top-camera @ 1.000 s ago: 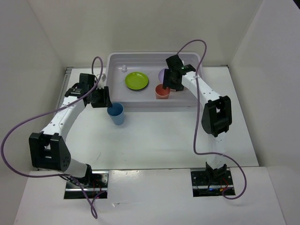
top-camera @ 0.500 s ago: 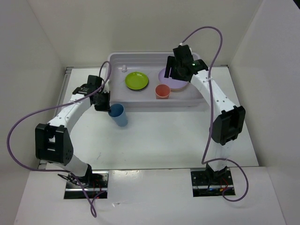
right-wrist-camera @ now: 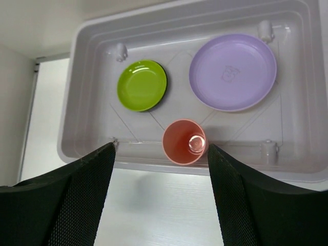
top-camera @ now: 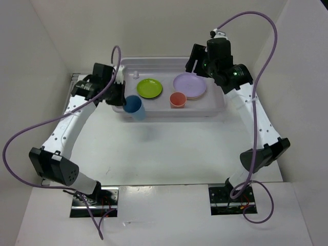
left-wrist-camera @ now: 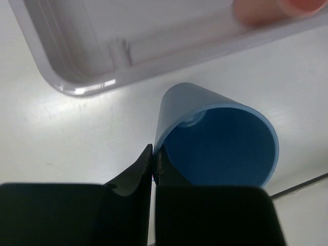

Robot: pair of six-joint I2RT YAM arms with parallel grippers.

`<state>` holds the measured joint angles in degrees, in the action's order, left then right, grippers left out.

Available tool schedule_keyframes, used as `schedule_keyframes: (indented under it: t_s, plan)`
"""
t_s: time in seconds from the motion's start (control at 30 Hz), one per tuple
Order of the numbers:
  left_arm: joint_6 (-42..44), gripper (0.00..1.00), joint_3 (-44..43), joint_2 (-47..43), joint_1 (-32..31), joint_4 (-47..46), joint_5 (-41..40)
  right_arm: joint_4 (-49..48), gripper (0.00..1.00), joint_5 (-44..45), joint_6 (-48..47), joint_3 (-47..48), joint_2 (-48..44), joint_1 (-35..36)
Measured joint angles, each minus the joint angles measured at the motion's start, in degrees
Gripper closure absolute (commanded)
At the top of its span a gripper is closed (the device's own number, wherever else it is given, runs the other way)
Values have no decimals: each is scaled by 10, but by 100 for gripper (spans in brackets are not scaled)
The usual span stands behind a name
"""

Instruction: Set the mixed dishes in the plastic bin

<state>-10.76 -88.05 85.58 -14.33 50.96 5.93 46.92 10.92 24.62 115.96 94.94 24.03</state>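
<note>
The blue cup (top-camera: 134,106) hangs tilted over the plastic bin's (top-camera: 169,114) near-left corner. My left gripper (top-camera: 124,97) is shut on its wall, one finger inside the rim and one outside. The left wrist view shows the blue cup (left-wrist-camera: 215,146) pinched at my left gripper (left-wrist-camera: 154,154), above the table just outside the bin's corner (left-wrist-camera: 77,87). Inside the bin lie a lime-green plate (right-wrist-camera: 142,85), a lavender plate (right-wrist-camera: 233,72) and an upright coral-pink cup (right-wrist-camera: 183,141). My right gripper (top-camera: 199,64) is raised above the bin's right side, open and holding nothing (right-wrist-camera: 161,148).
White walls close in the table on the left, back and right. Small white posts (right-wrist-camera: 120,51) stand in the bin's corners. Purple cables (top-camera: 31,133) loop beside both arms. Bare white table (top-camera: 169,148) lies between the bin and the arm bases.
My left gripper has shut on the blue cup and carried it up toward the bin's near-left corner. My right arm has risen up and back from the coral-pink cup, still open.
</note>
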Motion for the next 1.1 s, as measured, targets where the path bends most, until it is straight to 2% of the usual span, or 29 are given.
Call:
schedule_keyframes:
  t_s: [0.2,0.43,0.67,1.1]
  plan:
    - [-4,100,-188,33,-11,6,2,-14,22,-9,4,-28,-63,7]
    - [-16,100,-321,195,-38,9,-11,-31,21,-18,5,-64,-113,10]
    - [-21,100,-379,339,-45,32,-19,-38,21,-29,6,-81,-138,10]
    - [-30,100,-444,429,-53,43,-11,-46,21,-40,6,-95,-148,10]
